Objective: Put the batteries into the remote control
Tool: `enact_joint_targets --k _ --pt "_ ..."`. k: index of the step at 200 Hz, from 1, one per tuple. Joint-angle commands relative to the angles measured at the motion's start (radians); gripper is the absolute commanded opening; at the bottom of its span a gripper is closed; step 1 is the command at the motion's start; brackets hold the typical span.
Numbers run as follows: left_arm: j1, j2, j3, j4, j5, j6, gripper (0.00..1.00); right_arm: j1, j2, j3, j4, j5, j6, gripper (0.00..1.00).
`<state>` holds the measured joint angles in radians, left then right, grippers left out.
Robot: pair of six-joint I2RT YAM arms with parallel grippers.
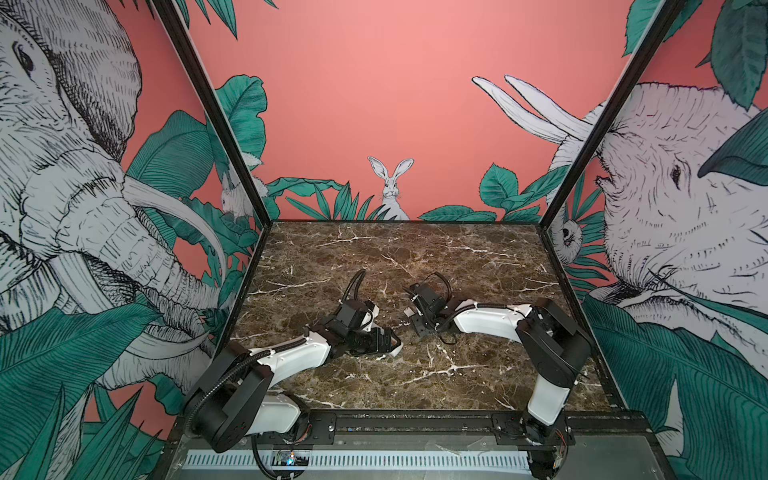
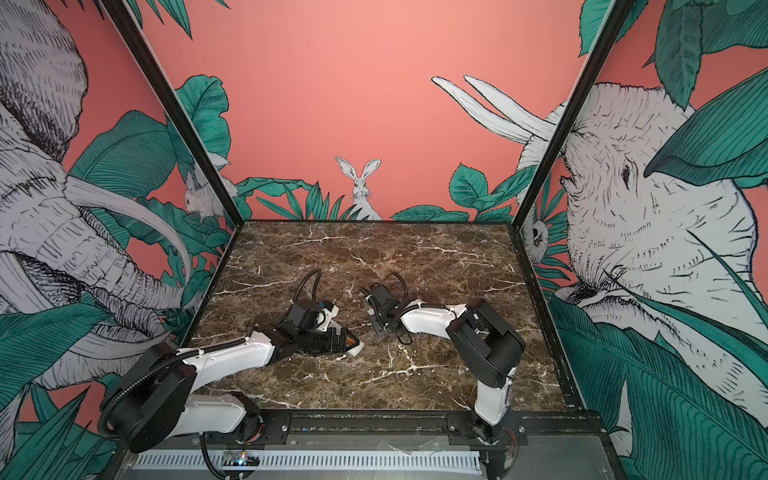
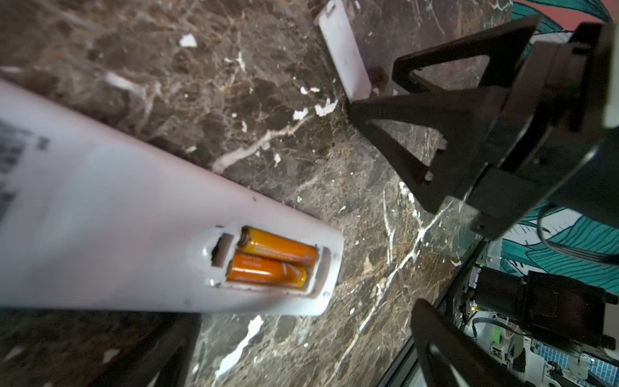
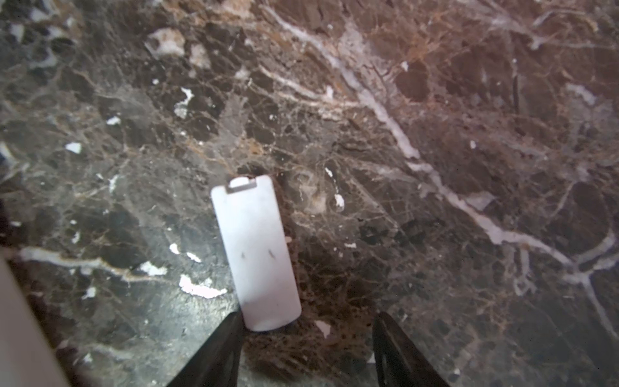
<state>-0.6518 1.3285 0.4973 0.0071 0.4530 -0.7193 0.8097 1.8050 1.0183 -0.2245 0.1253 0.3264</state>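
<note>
- The remote control is a long, slim white bar lying flat on the marble table, plain back facing up.
- In both top views only its battery end shows, just toward 6 o'clock from the table's middle; that end points to about 4 o'clock.
- Its battery bay at that end is uncovered.
- The batteries are two slim orange cylinders with dark tips, seated side by side in the bay, touching, lengthwise along the remote.
- In a top view they show only as an orange sliver.
</note>
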Motion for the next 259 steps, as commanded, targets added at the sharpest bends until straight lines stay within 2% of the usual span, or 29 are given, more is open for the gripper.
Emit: enact_joint_targets --k 1,54,84,135,163,206,259 --pt "-0.006 -0.009 0.018 -0.034 -0.041 -0.008 0.99 -0.009 0.013 -0.038 -0.065 -0.031 -0.058 0.60" --pt "-0.001 -0.157 0.040 -0.275 -0.288 0.029 0.99 -0.008 0.046 -0.004 -0.049 -0.075 -0.101 0.59" --pt "0.023 -0.217 0.035 -0.338 -0.352 0.035 0.99 -0.009 0.076 0.025 -0.041 -0.085 -0.100 0.55" --pt "0.142 -0.279 0.028 -0.376 -0.336 0.078 0.99 -0.008 0.120 0.083 -0.065 -0.078 -0.088 0.47" --pt "0.192 -0.293 0.034 -0.390 -0.327 0.116 0.99 -0.009 0.142 0.115 -0.091 -0.059 -0.078 0.38" --pt "0.214 -0.292 0.052 -0.403 -0.320 0.154 0.99 -0.008 0.135 0.125 -0.095 -0.063 -0.089 0.33" --pt "0.242 -0.287 0.089 -0.413 -0.280 0.217 0.99 -0.007 0.028 0.044 0.009 -0.132 -0.154 0.31"
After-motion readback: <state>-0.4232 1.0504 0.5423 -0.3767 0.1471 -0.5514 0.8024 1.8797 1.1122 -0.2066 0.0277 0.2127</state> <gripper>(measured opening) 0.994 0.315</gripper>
